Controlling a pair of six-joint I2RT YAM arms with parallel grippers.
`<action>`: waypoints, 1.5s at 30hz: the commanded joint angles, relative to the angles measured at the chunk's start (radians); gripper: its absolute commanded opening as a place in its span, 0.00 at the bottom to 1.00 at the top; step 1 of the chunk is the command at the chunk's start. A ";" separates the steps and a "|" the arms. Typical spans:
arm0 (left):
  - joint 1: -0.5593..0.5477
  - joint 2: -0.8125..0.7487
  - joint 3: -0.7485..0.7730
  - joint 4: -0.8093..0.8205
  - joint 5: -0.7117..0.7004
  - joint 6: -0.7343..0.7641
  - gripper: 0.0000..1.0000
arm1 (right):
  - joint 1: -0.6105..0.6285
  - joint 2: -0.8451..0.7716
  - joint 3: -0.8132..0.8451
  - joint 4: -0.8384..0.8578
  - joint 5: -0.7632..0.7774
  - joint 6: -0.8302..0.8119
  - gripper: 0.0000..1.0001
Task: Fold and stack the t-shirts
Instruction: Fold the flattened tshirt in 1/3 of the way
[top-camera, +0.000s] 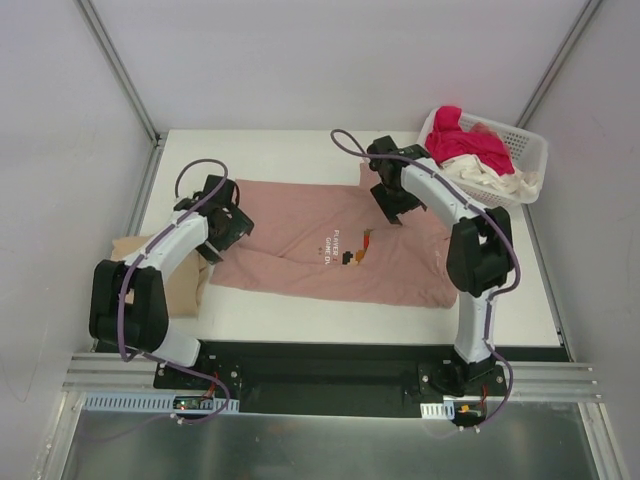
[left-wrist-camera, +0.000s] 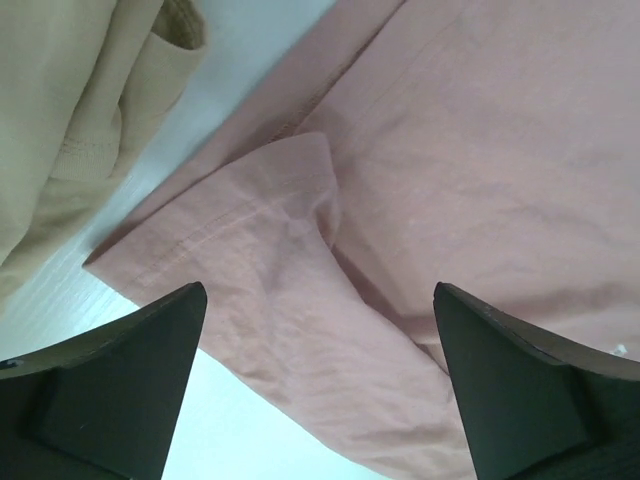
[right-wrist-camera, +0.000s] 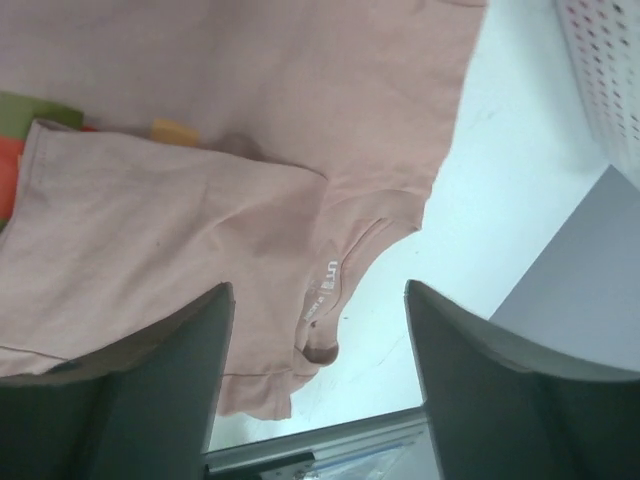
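The dusty pink t-shirt (top-camera: 330, 245) with a small chest print lies spread on the white table, partly folded. My left gripper (top-camera: 228, 228) is open over its left edge; the left wrist view shows the pink hem fold (left-wrist-camera: 300, 290) between the wide-apart fingers (left-wrist-camera: 120, 380). My right gripper (top-camera: 397, 208) is open over the shirt's far right part; the right wrist view shows the pink collar with its label (right-wrist-camera: 330, 290) between the fingers (right-wrist-camera: 160, 390). A folded tan t-shirt (top-camera: 170, 280) lies at the left under my left arm, and shows in the left wrist view (left-wrist-camera: 70, 110).
A white latticed basket (top-camera: 525, 150) at the back right holds a magenta-red shirt (top-camera: 465, 140) and cream cloth (top-camera: 490, 180). Metal frame posts stand at the back corners. The basket wall shows in the right wrist view (right-wrist-camera: 600, 70).
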 joint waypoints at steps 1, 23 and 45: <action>-0.013 -0.139 0.025 -0.003 0.020 0.033 0.99 | -0.004 -0.185 -0.060 0.046 0.035 0.064 0.97; -0.173 0.069 -0.070 0.136 0.209 0.068 0.99 | -0.001 -0.503 -0.869 0.438 -0.445 0.414 0.97; -0.282 -0.422 -0.505 0.054 0.230 -0.134 0.99 | 0.067 -0.975 -1.145 0.263 -0.425 0.641 0.97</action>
